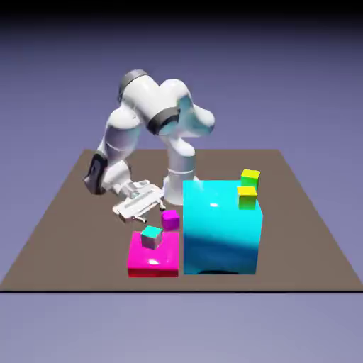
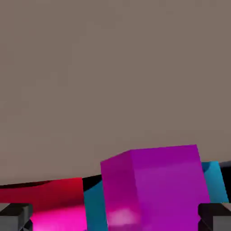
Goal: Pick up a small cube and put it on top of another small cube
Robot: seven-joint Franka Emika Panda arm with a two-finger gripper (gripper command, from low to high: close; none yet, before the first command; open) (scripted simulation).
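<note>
- two views show the scene; going from the exterior view's left to its right, the white arm [image 1: 135, 135] comes first, bent low over the brown table [image 1: 64, 213], with the gripper [image 1: 157, 204] tipped down close to the tabletop.
- the gripper's grey fingertips [image 2: 16, 214] sit far apart at the hand view's two lower corners, so the tool is spread wide and pinches nothing.
- the small magenta cube [image 1: 170, 219] rests on the table just beside the gripper's tips; in the hand view it sits toward the right fingertip, with a wide space at the left one, turned so one upright edge faces the camera. as a cube it has no long axis.
- the flat magenta slab [image 1: 152, 259] lies nearer the camera, and the small teal-topped cube [image 1: 150, 236] stands on its far part, near the magenta cube but apart from it.
- the big cyan block [image 1: 222, 227] stands right of the slab, seemingly touching it.
- a small green cube [image 1: 246, 197] and a yellow-topped cube [image 1: 250, 176] sit by the block's far right corner.
</note>
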